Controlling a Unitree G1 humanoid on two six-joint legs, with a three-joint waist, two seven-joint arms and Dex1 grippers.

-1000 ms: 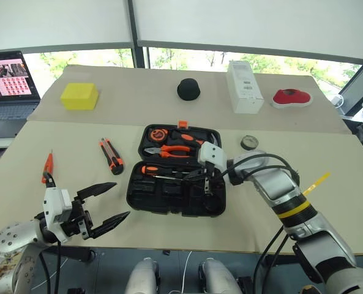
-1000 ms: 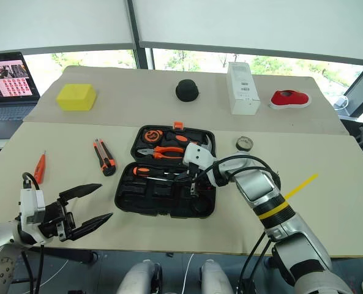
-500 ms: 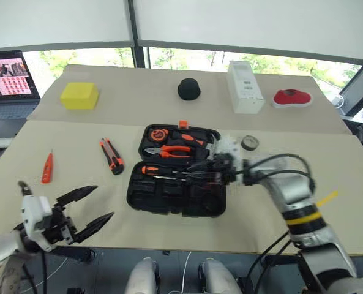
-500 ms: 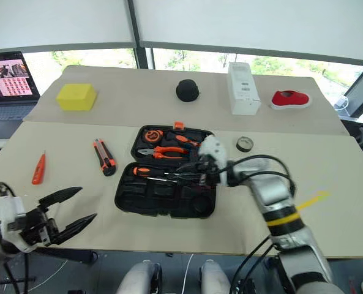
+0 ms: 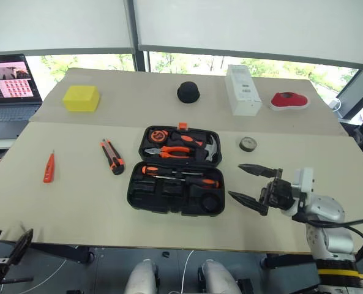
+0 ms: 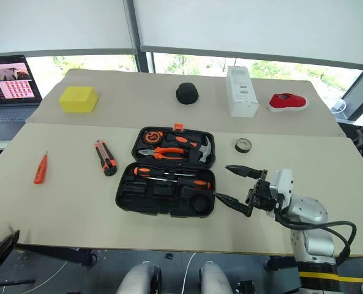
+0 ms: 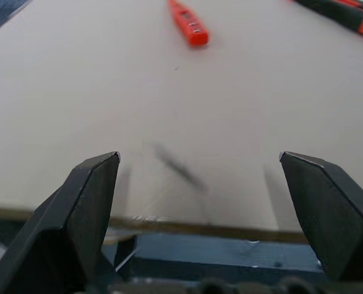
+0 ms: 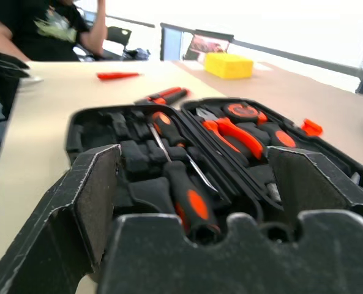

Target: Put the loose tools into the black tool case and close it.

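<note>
Lying open, black tool case (image 5: 175, 177) beside right pincer (image 5: 252, 186).

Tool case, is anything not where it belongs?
Yes. The black tool case lies open, and three tools lie outside it on the table: orange tester screwdriver, utility knife and dark tape roll.

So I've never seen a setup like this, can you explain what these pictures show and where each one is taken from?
This is a humanoid robot with two arms, each ending in a two-fingered black gripper. Two pictures come from cameras in its head, looking down at a table. The other two come from cameras on its wrists, looking along the fingers. On the table lies an open black tool case with tools inside. Loose beside it are a utility knife, a small orange screwdriver and a tape roll. The right gripper is open and empty beside the case. The left gripper is open too, holding nothing.
</note>
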